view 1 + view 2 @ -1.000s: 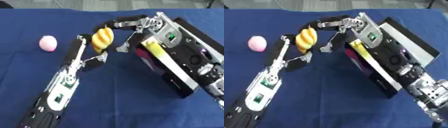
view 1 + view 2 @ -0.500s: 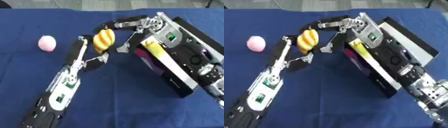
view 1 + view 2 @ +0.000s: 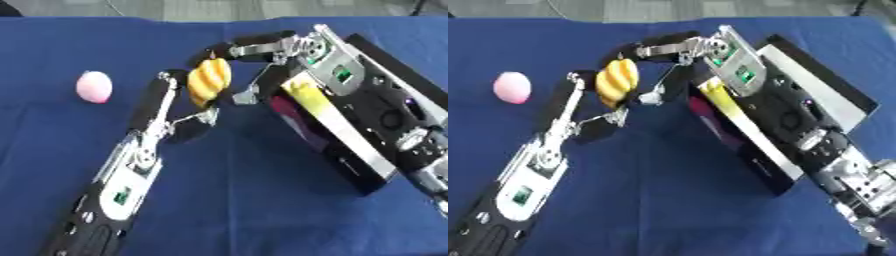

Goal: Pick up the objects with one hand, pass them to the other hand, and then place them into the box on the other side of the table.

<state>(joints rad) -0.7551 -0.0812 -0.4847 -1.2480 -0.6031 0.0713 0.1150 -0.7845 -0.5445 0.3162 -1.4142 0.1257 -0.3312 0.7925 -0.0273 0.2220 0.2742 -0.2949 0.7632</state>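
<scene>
On a blue table point(image 3: 262, 210), the robot's left hand point(image 3: 179, 107) and right hand point(image 3: 249, 55) both curl fingers around a yellow ridged object point(image 3: 208, 80) raised beside a black box point(image 3: 376, 125), a pink ball point(image 3: 94, 86) resting far left

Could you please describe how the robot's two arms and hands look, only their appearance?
Both arms are mostly black with silver metal joints. The left hand has thin black and silver fingers, and a small green mark sits on its forearm. The right hand is similar, with silver linkage and a green mark on a pale wrist panel.
</scene>
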